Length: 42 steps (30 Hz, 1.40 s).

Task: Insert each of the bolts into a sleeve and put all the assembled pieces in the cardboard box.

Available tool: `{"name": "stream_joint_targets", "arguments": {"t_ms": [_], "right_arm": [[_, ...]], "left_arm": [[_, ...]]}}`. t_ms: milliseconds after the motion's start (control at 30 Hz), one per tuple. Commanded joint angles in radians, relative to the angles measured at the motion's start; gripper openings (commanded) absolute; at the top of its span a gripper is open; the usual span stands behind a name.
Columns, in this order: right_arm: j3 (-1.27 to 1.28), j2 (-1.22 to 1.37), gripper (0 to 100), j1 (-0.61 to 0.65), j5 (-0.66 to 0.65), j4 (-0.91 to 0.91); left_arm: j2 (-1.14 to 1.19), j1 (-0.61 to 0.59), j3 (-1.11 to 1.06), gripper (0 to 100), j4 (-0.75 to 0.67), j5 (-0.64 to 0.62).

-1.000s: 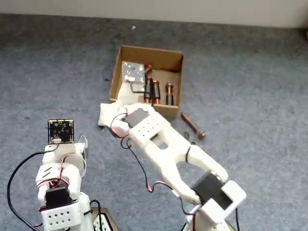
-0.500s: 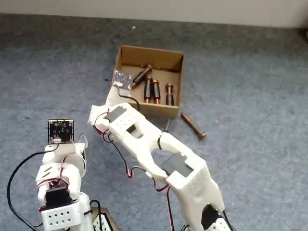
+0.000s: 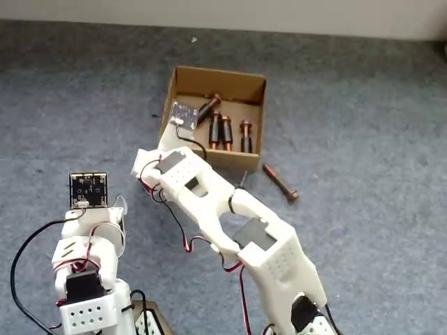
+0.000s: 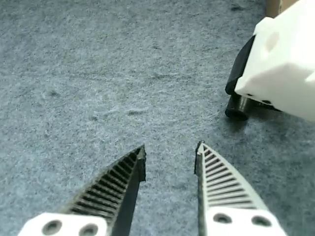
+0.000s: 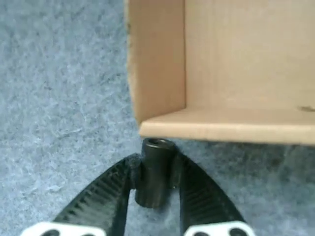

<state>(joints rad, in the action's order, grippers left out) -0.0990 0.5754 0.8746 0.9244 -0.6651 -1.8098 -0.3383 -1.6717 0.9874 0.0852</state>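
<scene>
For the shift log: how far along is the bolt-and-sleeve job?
Done: four copper bolts in black sleeves lie in the brown cardboard box. In hand: the right tool grips a black cylindrical sleeve beside the box's outer wall. Remaining: one bare copper bolt on the grey carpet needs sleeving and boxing.

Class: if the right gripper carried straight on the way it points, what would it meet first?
Most likely the grey carpet: the right gripper, shut on a black sleeve, points down beside the box's near wall close to a corner. The sleeve's tip would touch first; depth is uncertain.
</scene>
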Motion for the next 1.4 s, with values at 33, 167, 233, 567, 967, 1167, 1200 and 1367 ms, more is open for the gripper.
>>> {"name": "stream_joint_targets", "arguments": {"t_ms": [33,167,233,567,967,1167,1200,1367], "right_arm": [[-0.030,-0.022,1.9,-0.015,0.009,0.012],[-0.038,-0.025,1.9,-0.022,0.005,-0.113],[-0.056,-0.036,1.9,-0.022,-0.061,-0.171],[-0.071,-0.205,1.9,-0.024,-0.431,-0.443],[0.016,-0.205,2.3,-0.067,-0.606,-0.630],[0.159,-0.205,10.4,-0.054,-0.608,-0.535],[0.166,-0.205,12.1,-0.054,-0.608,-0.535],[0.179,-0.203,12.3,-0.044,-0.603,-0.535]], "left_arm": [[-0.010,-0.012,0.022,17,0.002,0.003],[-0.010,-0.012,0.022,17,0.000,0.003],[-0.010,-0.012,0.022,17,-0.002,0.003],[-0.010,-0.012,0.021,17,-0.003,0.005],[-0.010,-0.012,0.015,17,-0.003,0.006],[-0.010,-0.012,0.015,17,-0.002,0.006],[-0.010,-0.012,0.015,17,-0.002,0.006],[-0.010,-0.012,0.015,17,-0.002,0.006]]}}
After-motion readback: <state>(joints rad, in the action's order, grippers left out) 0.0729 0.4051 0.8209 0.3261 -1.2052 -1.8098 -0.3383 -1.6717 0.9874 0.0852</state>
